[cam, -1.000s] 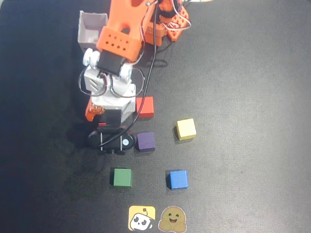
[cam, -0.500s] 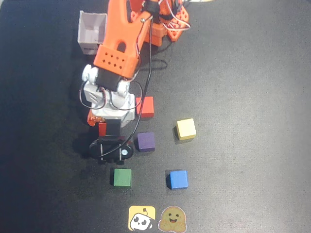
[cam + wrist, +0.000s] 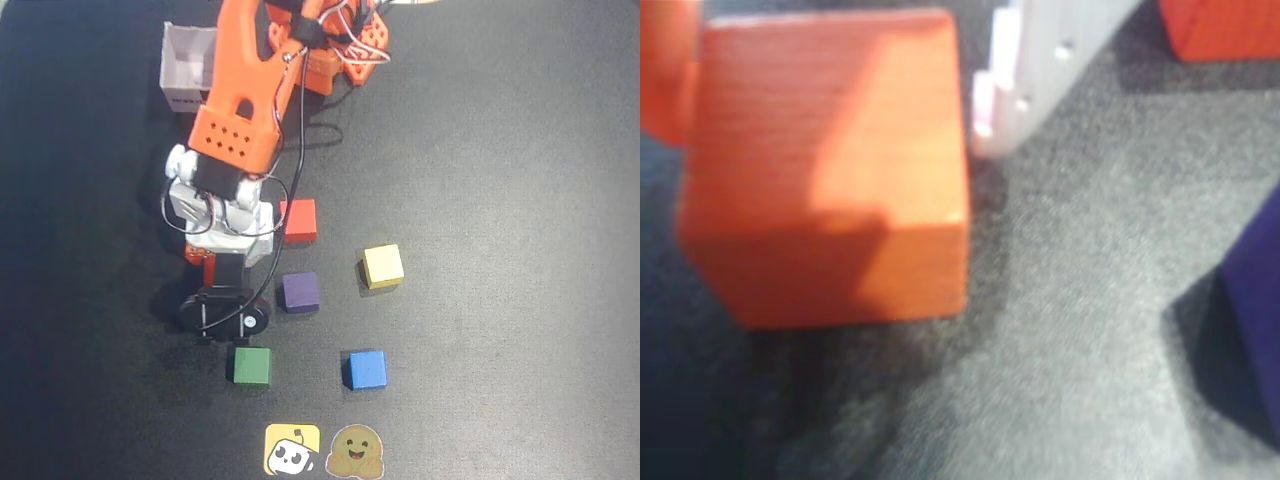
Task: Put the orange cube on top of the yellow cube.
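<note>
Orange cube (image 3: 825, 170): in the wrist view it fills the upper left, sitting between your orange finger at the left edge and the white finger (image 3: 1040, 70) on its right. Overhead, the arm hides most of it.
Fingers: clamped on the orange cube, as the wrist view shows them.
Yellow cube (image 3: 383, 266): overhead, on the black tabletop (image 3: 520, 250), well right of your arm, standing clear of the others.
Neighbours: red cube (image 3: 298, 220) just beside the arm; purple cube (image 3: 299, 291) between arm and yellow cube; green cube (image 3: 252, 365) and blue cube (image 3: 367, 369) nearer the bottom edge.
Lifted or resting: still resting on the tabletop.
</note>
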`<state>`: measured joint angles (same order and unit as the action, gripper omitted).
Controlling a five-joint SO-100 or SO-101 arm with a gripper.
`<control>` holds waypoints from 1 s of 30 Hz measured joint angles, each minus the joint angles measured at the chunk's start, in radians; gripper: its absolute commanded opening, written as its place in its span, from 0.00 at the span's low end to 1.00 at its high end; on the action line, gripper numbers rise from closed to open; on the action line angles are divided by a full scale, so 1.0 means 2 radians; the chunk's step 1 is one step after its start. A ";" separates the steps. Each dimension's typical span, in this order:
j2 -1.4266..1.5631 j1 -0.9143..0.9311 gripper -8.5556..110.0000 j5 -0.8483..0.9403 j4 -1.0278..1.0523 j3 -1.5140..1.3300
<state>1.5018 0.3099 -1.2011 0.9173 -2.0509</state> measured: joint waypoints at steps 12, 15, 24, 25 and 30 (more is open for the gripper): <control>-0.004 0.000 0.12 -0.006 0.000 0.000; -0.004 0.002 0.12 -0.012 0.002 0.000; 0.060 0.003 0.12 -0.017 0.057 0.000; 0.071 0.003 0.12 -0.019 0.067 0.000; 0.126 0.002 0.12 -0.046 0.132 0.015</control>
<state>1.7533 0.3145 -1.2931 1.1812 -2.0203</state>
